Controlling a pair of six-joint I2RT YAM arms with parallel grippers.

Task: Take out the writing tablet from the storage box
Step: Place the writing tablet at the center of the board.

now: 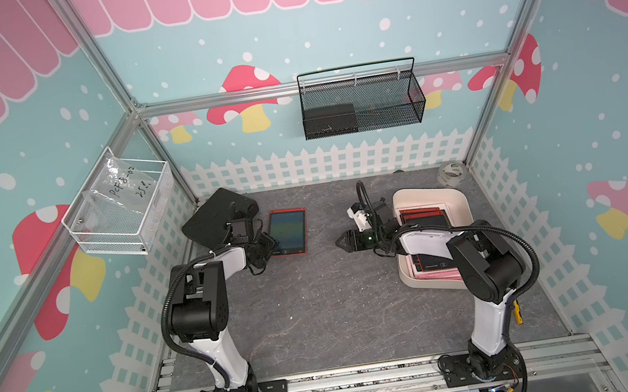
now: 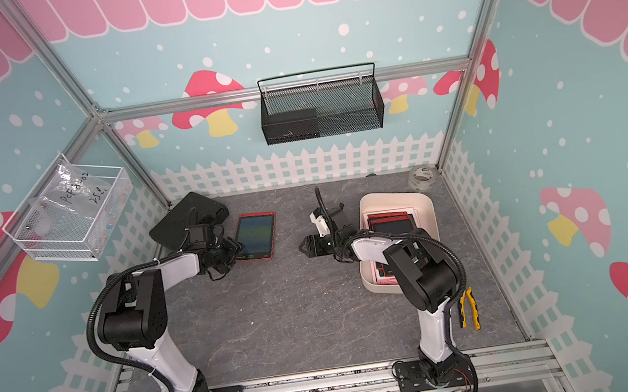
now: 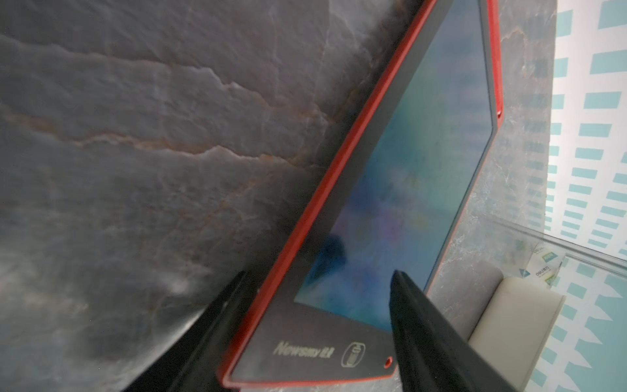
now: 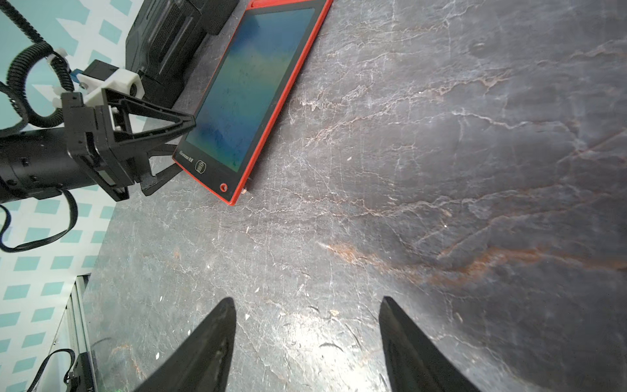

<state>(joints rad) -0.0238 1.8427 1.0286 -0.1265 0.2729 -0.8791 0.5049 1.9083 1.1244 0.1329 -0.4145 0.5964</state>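
Two arms stand on bases at the near edge of the tabletop (image 1: 320, 319). One pair of yellow-handled pliers (image 2: 468, 308) beside the right arm's column shows whole in a top view only.

The right arm's elbow is raised over the near end of the storage box (image 1: 462, 204) and its forearm reaches left. The right gripper (image 1: 341, 241) sits low over bare tabletop near the middle. The right wrist view shows its fingers (image 4: 217, 339) apart with nothing between them.

The left arm bends high by the left edge. Its left gripper (image 1: 269, 244) is turned right at the near left corner of the one writing tablet (image 1: 289, 231), which lies flat outside the box, toward the far left corner. Its jaws are spread. The left wrist view shows one finger (image 3: 210, 332) outside the red frame and the other over the screen, and only that view makes the bezel print legible. Only the right wrist view shows this gripper side-on, with the tablet's corner between the fingers; contact cannot be told.

The box sits along the right edge and holds a stack of red and pink tablets (image 1: 425, 221), their count unclear under the arm. Beyond are one tape roll (image 1: 451, 174) in the far right corner, one black slab (image 1: 216, 214) at the far left, and two wall baskets, white wire (image 1: 157, 205) and black mesh (image 1: 388, 113).
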